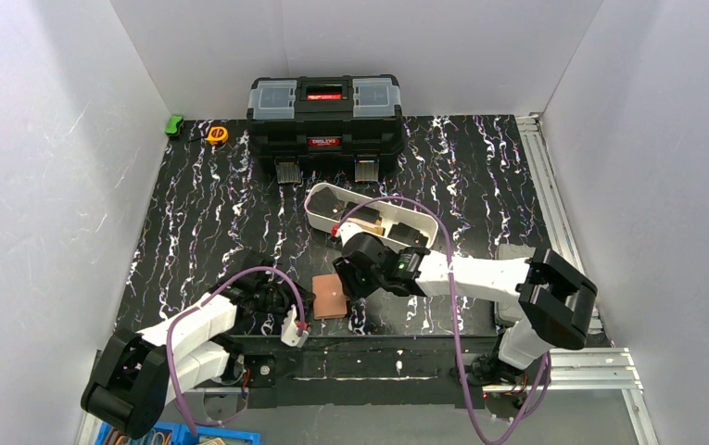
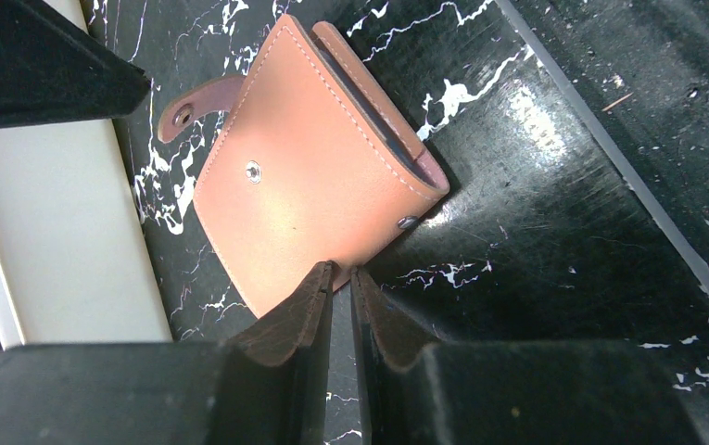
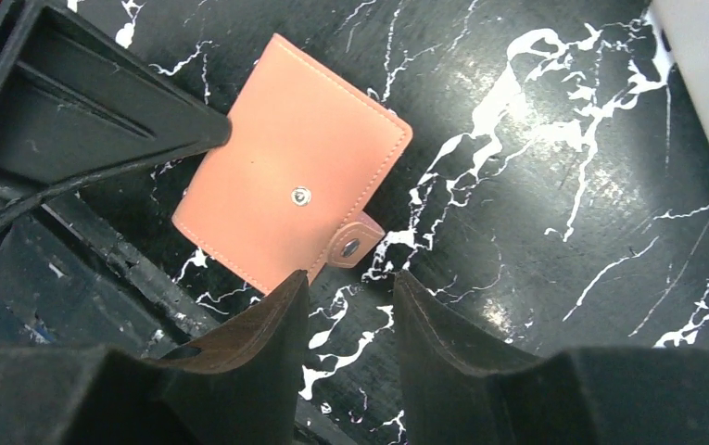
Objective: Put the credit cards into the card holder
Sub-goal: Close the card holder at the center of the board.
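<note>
While I am holding my left gripper [image 2: 341, 273] narrow, with its tips touching the holder's [image 2: 313, 176] near edge, I am not able to tell whether they are pinching the leather or only resting against it. My right gripper [image 3: 350, 283] is hanging half open and empty just above the tab [image 3: 350, 246], which is lying unsnapped beside the stud [image 3: 301, 196]. The holder is lying folded and flat on the table [image 2: 536, 185], near its front edge between my two arms, with a dark slab showing between the covers. No cards are showing loose anywhere, and I am not making any out in the tray [image 1: 318, 199] behind. I am judging the loading to be either finished or hidden from me, with snapping the tab looking like what is left.
</note>
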Available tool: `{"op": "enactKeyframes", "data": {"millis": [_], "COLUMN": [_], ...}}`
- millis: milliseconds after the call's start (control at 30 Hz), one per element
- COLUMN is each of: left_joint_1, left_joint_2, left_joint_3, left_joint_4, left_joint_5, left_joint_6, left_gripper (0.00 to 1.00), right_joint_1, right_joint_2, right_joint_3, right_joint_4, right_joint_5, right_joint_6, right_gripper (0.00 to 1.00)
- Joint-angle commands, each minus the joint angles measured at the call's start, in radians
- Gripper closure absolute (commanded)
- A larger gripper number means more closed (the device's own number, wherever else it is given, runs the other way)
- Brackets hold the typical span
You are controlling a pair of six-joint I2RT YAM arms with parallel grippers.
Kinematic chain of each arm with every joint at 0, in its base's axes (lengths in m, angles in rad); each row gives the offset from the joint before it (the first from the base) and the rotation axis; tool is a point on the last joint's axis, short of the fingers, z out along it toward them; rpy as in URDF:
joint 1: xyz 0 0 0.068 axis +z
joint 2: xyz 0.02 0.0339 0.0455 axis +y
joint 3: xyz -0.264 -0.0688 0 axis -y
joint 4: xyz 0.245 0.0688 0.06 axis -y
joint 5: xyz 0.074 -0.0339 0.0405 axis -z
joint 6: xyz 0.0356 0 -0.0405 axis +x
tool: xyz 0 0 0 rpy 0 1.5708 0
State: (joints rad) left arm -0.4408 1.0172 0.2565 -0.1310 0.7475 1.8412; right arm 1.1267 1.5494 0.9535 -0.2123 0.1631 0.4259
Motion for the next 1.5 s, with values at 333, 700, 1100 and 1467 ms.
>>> {"op": "enactKeyframes", "data": {"millis": [333, 700, 1100, 1467], "left_joint_1": [-0.003, -0.004, -0.004, -0.004], "left_joint_2": [-0.005, -0.005, -0.006, -0.008], "left_joint_3": [-0.022, -0.025, -0.028, -0.031], "left_joint_4": [-0.043, -0.042, -0.042, -0.041], "left_joint_5": [0.009, 0.012, 0.015, 0.016], "left_joint_6": [0.009, 0.015, 0.02, 0.021], "left_gripper": [0.88, 0.87, 0.86, 0.86], "right_joint_1": [0.018, 0.017, 0.018, 0.018], "right_joint_2": [0.11, 0.093, 0.097, 0.166], "right_joint_3": [0.138, 0.121, 0.134, 0.18], "right_joint_4": [-0.079, -0.053, -0.026, -0.01], "right_joint_5": [0.028, 0.028, -0.011, -0.072], "right_joint_6": [0.007, 0.013, 0.012, 0.002], "right_gripper": [0.55, 0.85, 0.99, 0.99]}}
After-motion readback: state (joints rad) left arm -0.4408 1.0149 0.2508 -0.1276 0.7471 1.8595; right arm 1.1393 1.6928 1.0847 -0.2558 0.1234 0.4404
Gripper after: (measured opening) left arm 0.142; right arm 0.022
